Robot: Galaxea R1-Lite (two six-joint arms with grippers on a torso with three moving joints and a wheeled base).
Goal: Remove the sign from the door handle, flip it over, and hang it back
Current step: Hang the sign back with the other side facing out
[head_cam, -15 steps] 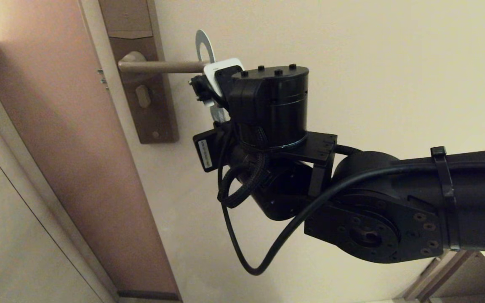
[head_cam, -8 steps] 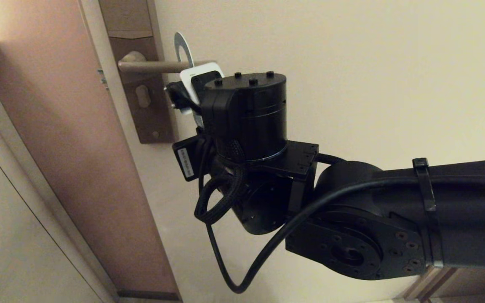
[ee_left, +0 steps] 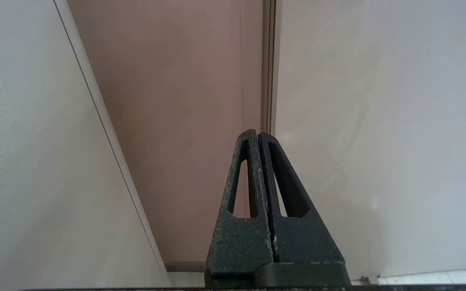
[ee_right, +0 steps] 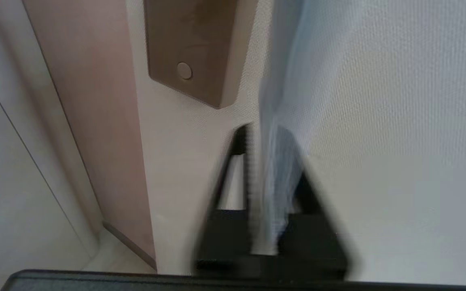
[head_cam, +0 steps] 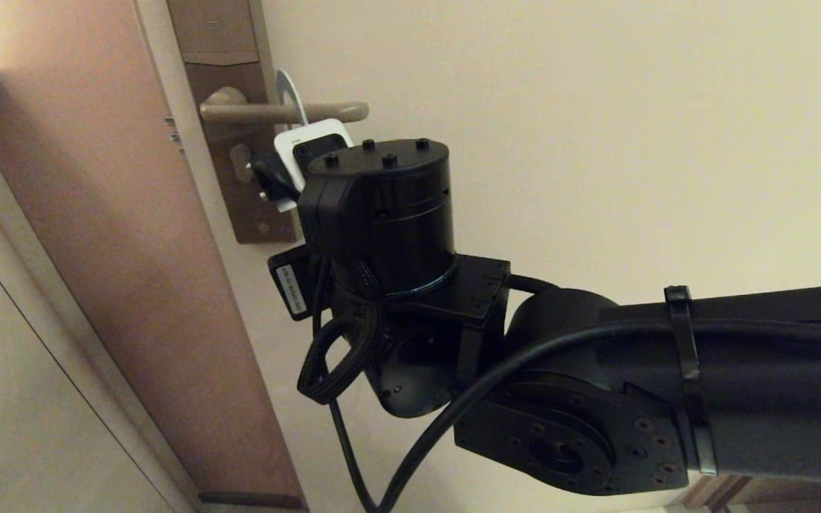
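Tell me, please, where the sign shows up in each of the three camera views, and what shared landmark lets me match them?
Head view: the sign shows edge-on near the top, its loop round the door handle, above the right arm's wrist.
Left wrist view: not in it.
Right wrist view: the sign is a blurred pale strip between the right gripper fingers.
Shared landmark: the brown handle plate.

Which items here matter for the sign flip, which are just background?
Job:
- sign, looped over the handle
- door handle
- right gripper, jaws either side of the sign

Background:
- brown plate
- door
- left gripper, shut and parked
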